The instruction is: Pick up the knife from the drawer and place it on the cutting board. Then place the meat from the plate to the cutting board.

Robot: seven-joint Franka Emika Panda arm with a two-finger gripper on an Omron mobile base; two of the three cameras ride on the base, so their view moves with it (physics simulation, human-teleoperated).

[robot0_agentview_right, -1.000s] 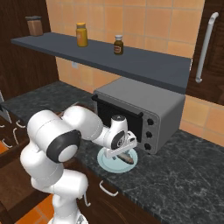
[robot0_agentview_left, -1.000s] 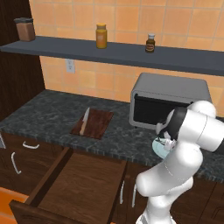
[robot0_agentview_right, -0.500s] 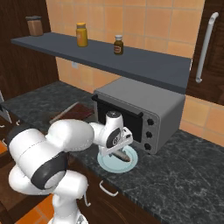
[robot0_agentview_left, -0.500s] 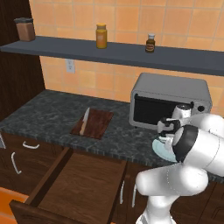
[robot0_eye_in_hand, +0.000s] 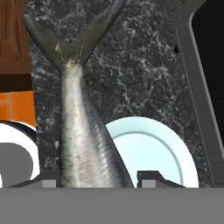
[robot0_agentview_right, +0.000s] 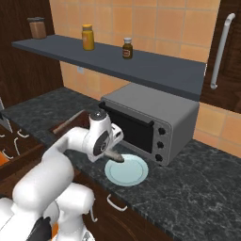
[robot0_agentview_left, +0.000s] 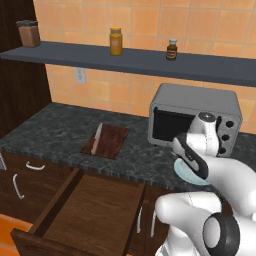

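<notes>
Gripping the slim silvery-grey fish-shaped meat (robot0_eye_in_hand: 81, 144) between its two dark finger tips, the robot's gripper (robot0_eye_in_hand: 98, 180) has its jaws pinched on the body, with the forked tail reaching away along the hand's line of sight. In the right base view the meat (robot0_agentview_right: 115, 157) juts out of the gripper (robot0_agentview_right: 112, 153) as a short grey piece just above the far-left rim of the round pale blue-white plate (robot0_agentview_right: 134, 175). It looks lifted clear of the plate (robot0_eye_in_hand: 151, 151), though whether it has fully left the surface cannot be told.

The flat dark reddish-brown wooden cutting board (robot0_agentview_left: 107, 140) lies on the black speckled counter (robot0_agentview_left: 55, 127), well to the left of the gripper (robot0_agentview_left: 186, 152) and of the grey toaster oven (robot0_agentview_left: 197, 117). The small knife with the tan wooden handle (robot0_agentview_left: 96, 139) already rests on the board's left part, its long axis running front to back. The wide dark brown wooden drawer (robot0_agentview_left: 95, 210) stands open below, with nothing visible in it.

So the coming move turns on a sideways carry leftward along the counter. My judgement is that the meat should come down on the board's free right part, roughly parallel to the knife, so the two do not overlap.
</notes>
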